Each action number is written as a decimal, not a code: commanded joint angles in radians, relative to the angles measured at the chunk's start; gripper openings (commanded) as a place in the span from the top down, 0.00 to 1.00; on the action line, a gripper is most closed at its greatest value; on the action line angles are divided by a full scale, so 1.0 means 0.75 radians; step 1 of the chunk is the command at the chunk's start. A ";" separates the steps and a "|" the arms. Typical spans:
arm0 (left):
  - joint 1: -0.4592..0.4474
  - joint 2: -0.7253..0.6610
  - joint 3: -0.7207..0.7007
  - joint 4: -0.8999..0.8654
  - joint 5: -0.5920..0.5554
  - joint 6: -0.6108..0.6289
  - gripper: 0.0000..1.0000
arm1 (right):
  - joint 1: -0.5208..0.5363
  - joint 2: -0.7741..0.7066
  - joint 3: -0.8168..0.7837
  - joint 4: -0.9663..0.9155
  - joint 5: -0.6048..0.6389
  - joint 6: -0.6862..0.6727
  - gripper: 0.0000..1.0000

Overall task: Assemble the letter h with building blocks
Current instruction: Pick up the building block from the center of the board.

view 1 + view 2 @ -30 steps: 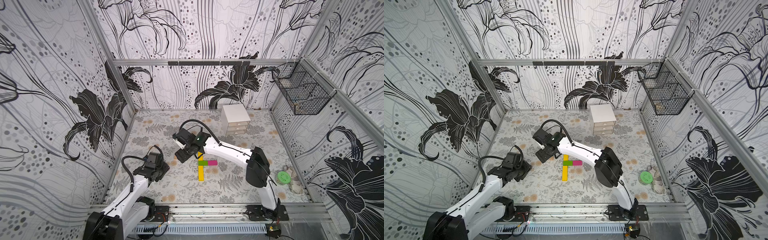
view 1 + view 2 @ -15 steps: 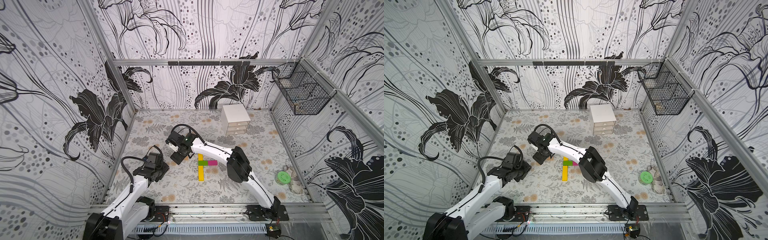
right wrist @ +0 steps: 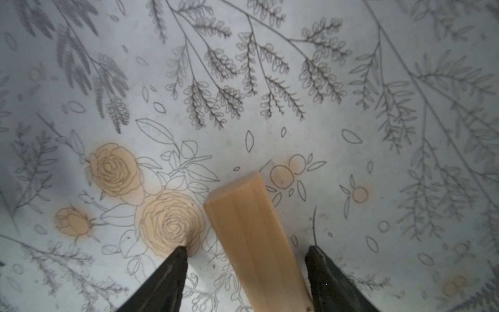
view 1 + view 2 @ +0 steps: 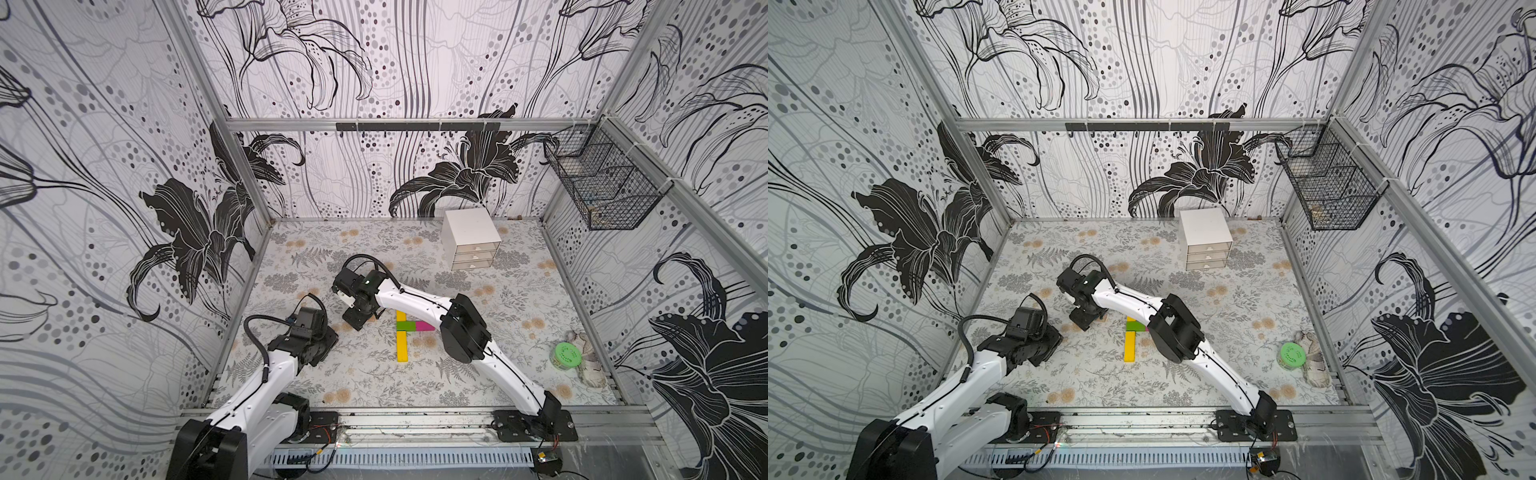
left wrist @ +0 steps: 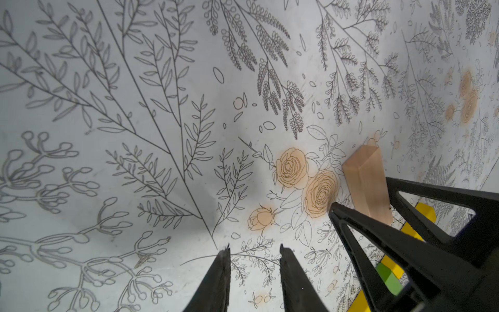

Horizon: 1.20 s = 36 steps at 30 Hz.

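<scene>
"Two arms over the bench (image 4: 519,299). What's changed?"

"Your right arm (image 4: 415,297) has reached down to the left of the yellow-green-yellow stem (image 4: 402,347). Your right hand (image 3: 247,248) now straddles the tan block (image 3: 251,229), left of the stem, fingers apart and not clamped."

"And the left hand (image 5: 253,256)?"

"Narrower than before, slightly open, empty. The magenta block (image 4: 424,327) hasn't moved."

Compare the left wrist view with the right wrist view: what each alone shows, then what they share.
Left wrist only: the left gripper, open and empty, plus a yellow block and the green block past the right gripper. Right wrist only: no extra object, just the grain of the tan wood block close up. Both: that block lying between the right gripper's open jaws on the floral mat.
</scene>
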 commanded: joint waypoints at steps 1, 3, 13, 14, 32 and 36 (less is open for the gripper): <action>0.007 0.004 -0.003 0.049 -0.005 -0.008 0.66 | -0.002 0.037 0.006 -0.048 -0.014 0.011 0.33; 0.008 0.007 0.003 0.049 -0.003 -0.008 0.67 | -0.002 0.029 -0.012 -0.040 -0.018 0.023 0.38; 0.009 0.008 0.012 0.048 0.007 -0.009 0.69 | -0.001 -0.029 -0.094 -0.002 0.017 0.096 0.73; 0.009 0.005 0.009 0.048 0.007 -0.008 0.69 | -0.002 -0.040 -0.106 0.010 0.013 0.107 0.77; 0.008 -0.012 0.004 0.037 0.001 0.032 0.69 | 0.000 -0.248 -0.148 0.051 0.155 0.384 1.00; 0.009 -0.003 0.004 0.058 0.026 0.057 0.70 | 0.001 -0.352 -0.206 0.047 0.225 0.466 1.00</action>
